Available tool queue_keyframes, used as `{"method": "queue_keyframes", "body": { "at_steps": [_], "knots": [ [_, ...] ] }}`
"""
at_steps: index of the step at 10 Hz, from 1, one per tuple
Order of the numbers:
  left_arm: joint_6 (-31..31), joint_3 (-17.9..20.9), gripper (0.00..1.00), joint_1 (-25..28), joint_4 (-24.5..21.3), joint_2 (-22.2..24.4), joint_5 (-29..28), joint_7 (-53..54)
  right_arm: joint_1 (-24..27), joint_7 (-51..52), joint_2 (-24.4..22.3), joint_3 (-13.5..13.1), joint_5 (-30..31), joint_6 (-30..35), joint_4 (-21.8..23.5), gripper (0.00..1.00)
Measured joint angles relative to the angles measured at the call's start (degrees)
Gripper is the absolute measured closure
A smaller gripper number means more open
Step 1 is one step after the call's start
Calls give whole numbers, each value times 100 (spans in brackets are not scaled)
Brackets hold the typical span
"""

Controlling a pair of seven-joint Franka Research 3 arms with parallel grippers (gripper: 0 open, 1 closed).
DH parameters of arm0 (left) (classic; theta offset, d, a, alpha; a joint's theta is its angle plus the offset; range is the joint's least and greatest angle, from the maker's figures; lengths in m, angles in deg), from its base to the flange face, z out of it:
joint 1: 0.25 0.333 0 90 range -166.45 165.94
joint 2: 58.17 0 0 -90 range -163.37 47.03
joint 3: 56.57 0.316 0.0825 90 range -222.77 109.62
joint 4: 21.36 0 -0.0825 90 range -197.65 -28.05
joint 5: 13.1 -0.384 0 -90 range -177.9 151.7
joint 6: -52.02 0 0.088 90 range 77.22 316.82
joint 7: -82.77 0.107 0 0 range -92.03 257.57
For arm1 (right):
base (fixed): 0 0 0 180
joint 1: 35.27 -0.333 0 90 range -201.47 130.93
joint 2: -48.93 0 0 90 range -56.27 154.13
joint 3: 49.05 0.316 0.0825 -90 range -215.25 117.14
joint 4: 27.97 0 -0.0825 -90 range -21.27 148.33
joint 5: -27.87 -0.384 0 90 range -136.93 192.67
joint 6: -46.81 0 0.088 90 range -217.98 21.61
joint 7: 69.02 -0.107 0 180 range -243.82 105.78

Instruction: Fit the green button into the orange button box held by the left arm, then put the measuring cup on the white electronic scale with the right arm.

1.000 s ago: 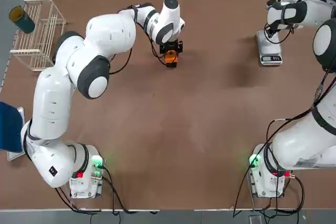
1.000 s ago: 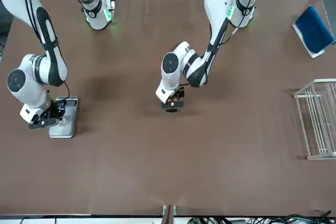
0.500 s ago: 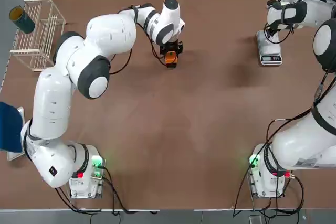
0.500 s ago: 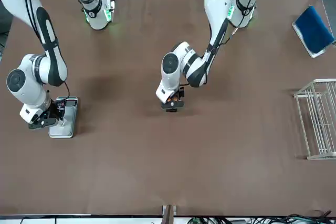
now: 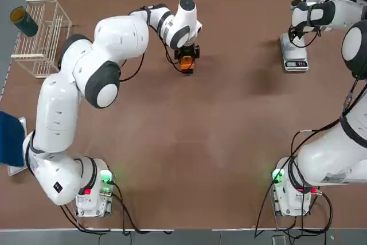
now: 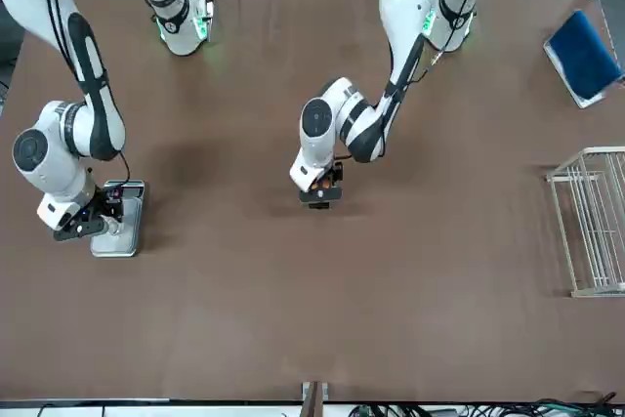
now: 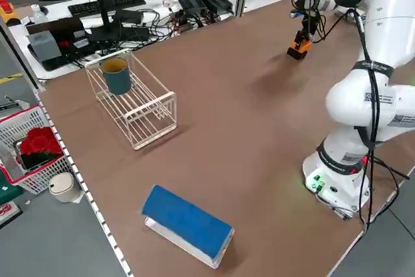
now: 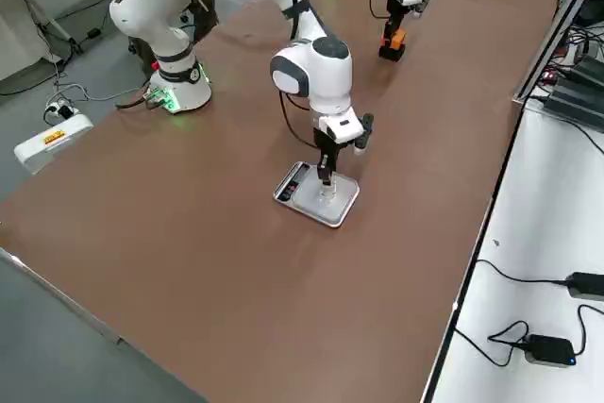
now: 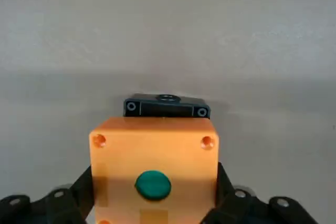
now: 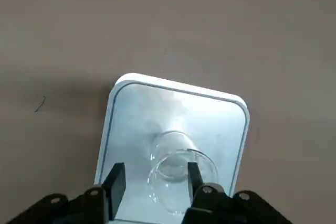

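The orange button box (image 9: 153,171) sits between the fingers of my left gripper (image 5: 186,55), which is shut on it at the table's far middle. The green button (image 9: 153,184) is seated in the box's face. At the far right, the white electronic scale (image 10: 136,108) lies on the table with the clear measuring cup (image 10: 178,174) standing upright on its plate. My right gripper (image 10: 155,174) hangs just above the scale, open. One finger (image 10: 116,184) stands clear of the cup and the other overlaps its rim in the right wrist view.
The orange box has a black base. A wire basket (image 5: 41,35) with a teal cup (image 5: 24,21) stands at the far left. A blue pad (image 5: 10,139) lies at the left edge.
The right gripper's fingers have parted over the scale, with the cup left standing on the plate. The left arm and the orange box have not moved.
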Motion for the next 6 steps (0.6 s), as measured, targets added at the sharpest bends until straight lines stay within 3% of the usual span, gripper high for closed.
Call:
{"method": "queue_keyframes", "body": {
  "at_steps": [6],
  "knots": [
    [0, 0, 13, 0, 0, 0, 0, 0, -84, -1, -287, 11, 0, 813, -343, 42]
  ]
}}
